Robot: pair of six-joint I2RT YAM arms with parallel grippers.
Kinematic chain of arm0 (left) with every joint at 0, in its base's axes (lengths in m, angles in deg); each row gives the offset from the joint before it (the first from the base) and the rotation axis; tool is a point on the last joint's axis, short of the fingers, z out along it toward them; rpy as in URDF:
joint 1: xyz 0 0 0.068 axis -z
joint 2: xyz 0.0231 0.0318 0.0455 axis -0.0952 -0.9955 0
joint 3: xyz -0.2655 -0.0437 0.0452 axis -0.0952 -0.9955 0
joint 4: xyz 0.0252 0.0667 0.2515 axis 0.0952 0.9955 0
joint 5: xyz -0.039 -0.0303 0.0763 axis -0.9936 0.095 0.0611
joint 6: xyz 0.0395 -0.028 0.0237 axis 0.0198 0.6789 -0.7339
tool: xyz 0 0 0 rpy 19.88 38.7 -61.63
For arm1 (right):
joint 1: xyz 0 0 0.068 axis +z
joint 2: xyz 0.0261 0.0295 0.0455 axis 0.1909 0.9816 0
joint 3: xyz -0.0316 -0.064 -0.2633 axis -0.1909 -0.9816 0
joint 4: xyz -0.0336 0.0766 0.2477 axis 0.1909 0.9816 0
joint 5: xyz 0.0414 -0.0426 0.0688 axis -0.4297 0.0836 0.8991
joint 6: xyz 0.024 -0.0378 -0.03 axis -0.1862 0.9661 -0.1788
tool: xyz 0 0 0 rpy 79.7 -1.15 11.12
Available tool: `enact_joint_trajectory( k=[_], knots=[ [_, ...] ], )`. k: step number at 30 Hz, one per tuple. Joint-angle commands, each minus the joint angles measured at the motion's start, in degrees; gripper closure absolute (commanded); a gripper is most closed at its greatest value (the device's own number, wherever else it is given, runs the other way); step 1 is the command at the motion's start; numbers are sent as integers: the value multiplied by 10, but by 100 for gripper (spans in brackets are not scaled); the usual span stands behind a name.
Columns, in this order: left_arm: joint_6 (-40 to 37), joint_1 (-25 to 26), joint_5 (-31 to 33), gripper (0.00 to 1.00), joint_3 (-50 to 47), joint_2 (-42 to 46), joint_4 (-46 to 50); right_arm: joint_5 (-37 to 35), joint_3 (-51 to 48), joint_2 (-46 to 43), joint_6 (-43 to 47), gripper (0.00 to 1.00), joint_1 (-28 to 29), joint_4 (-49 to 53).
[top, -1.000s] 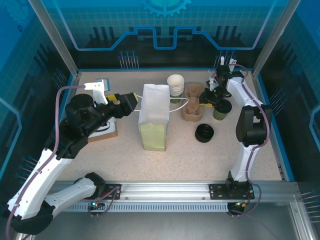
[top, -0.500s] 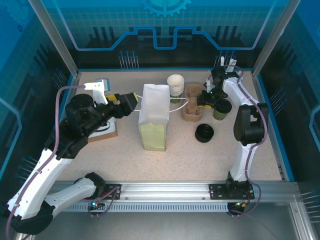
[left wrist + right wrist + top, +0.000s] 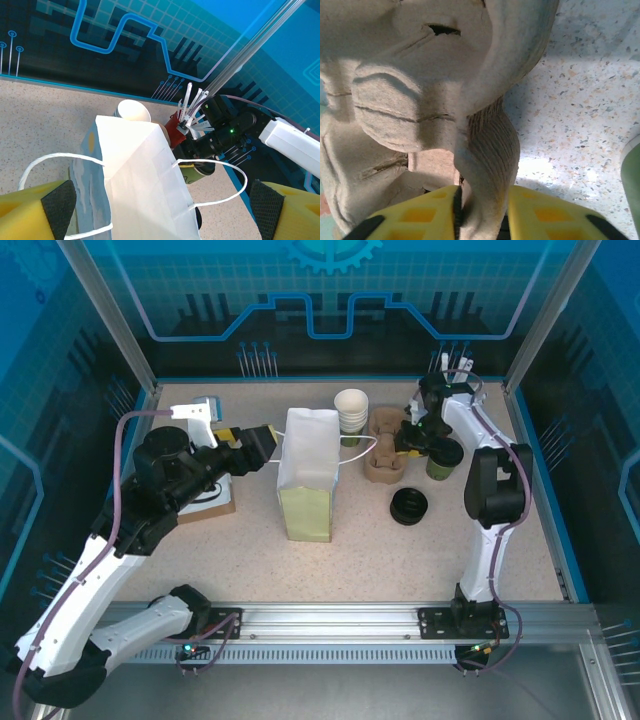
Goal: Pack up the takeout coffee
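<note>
Right claw (image 3: 408, 444): we see it clamped on the rim of the pulp cup carrier (image 3: 382, 468).
Takeout coffee (image 3: 443, 459): upright, lidded, just right of that claw, toward the far right corner of the bench (image 3: 400, 550).
Left claw (image 3: 164, 202): wide apart, to the left of the white paper bag (image 3: 308, 475).

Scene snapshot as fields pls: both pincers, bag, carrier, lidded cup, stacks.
left pincer: open, to the left of the white paper bag
right pincer: shut on the rim of the pulp cup carrier
takeout coffee: lidded, upright, just right of the carrier, not held
cup stack: between bag and carrier, far side
lid stack: near side of the carrier
</note>
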Motion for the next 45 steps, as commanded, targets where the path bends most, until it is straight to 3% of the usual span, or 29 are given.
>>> enact_joint_trajectory(
  k=[1,21,26,35,45],
  knots=[
    [-9,1,-1,7,-2,2,-5,-13,17,5,3,75,8,22],
    [-6,1,-3,7,-5,2,-7,-65,58,5,32,77,12,81],
    [-5,1,-3,7,-5,2,-7,-68,58,10,35,69,13,88],
    [-20,1,4,7,7,9,9,-149,51,-65,76,53,33,79],
    [-39,1,24,6,-17,58,42,-46,-104,-196,230,49,103,16]
  ],
)
